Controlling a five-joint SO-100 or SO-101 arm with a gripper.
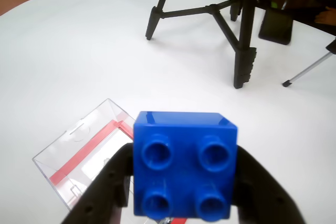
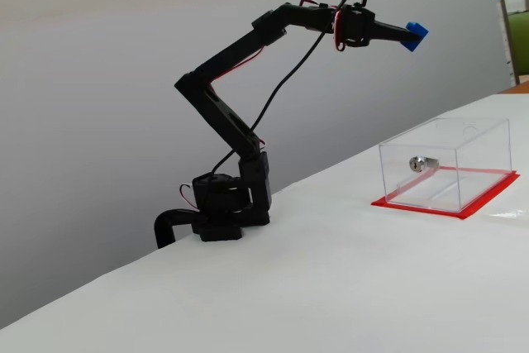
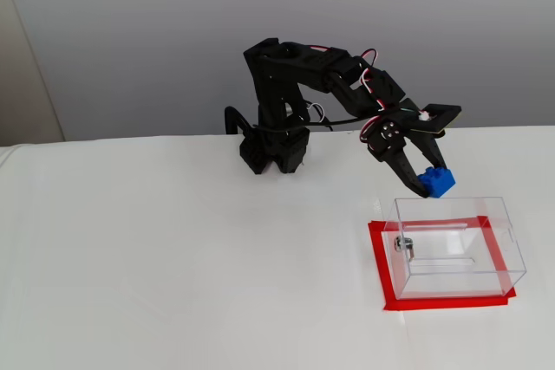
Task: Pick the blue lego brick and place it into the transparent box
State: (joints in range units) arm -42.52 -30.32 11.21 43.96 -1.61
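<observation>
The pincer (image 1: 181, 203) was closed on the blue lego brick (image 1: 184, 163), its two black fingers pressed against opposite sides of the brick, studs facing the wrist camera. In a fixed view the arm (image 2: 240, 64) was stretched high, with the brick (image 2: 416, 36) held well above the white counter (image 2: 331, 287) and up and to the left of the transparent box (image 2: 446, 163). In another fixed view the brick (image 3: 434, 181) hung just beyond the box's (image 3: 455, 244) far wall, near its upper left corner, not yet over the opening. The box stood on its red base sheet (image 3: 442, 302), the small silver lock (image 3: 403, 244) on its left wall.

The step in hand looked like the carry: the pick was done and the drop not yet made. The next move probably called for bringing the brick over the open top, lowering it between the walls, then parting the fingers. The black tripod (image 1: 236, 30) seen by the wrist camera stood well apart from the box.
</observation>
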